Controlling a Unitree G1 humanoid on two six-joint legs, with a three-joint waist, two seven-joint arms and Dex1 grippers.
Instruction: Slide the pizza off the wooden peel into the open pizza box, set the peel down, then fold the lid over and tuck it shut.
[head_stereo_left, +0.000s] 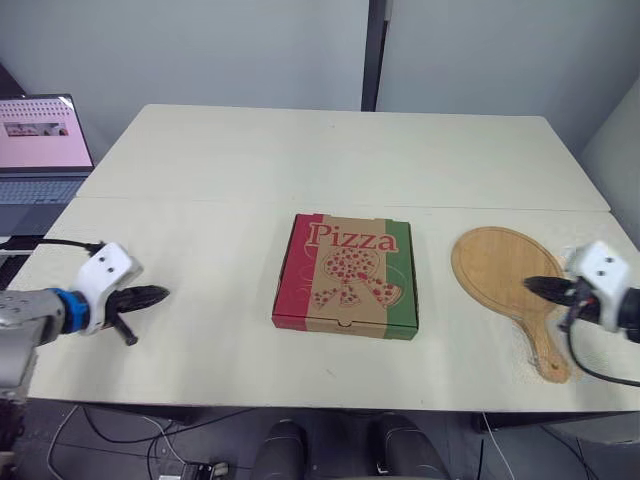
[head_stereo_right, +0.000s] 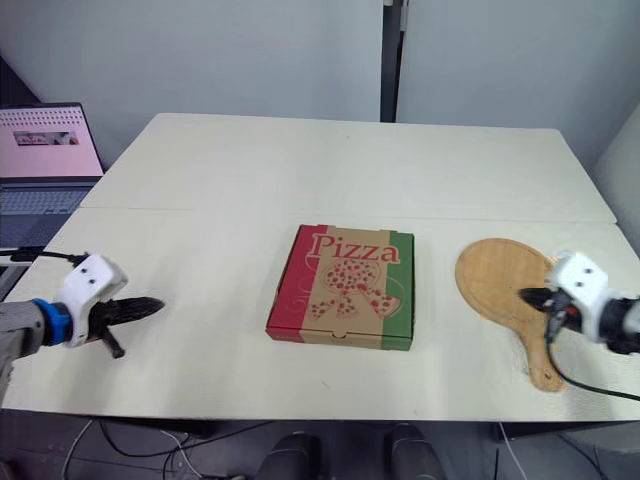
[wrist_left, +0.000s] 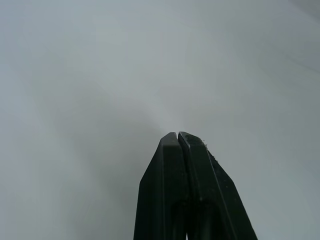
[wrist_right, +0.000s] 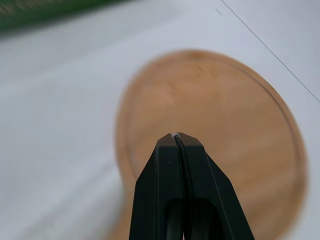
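Observation:
A pizza box (head_stereo_left: 346, 273) lies shut in the middle of the table, its printed lid facing up. To its right the wooden peel (head_stereo_left: 503, 277) rests flat on the table with nothing on it, handle toward the front edge. My right gripper (head_stereo_left: 530, 285) hovers just over the peel near the start of the handle, fingers shut and empty; its wrist view looks onto the peel's round blade (wrist_right: 215, 120). My left gripper (head_stereo_left: 162, 294) is shut and empty over bare table, well left of the box.
The pale table (head_stereo_left: 330, 160) stretches far behind the box. A laptop (head_stereo_left: 38, 150) with a lit screen stands off the table's back left corner. Cables hang below the front edge.

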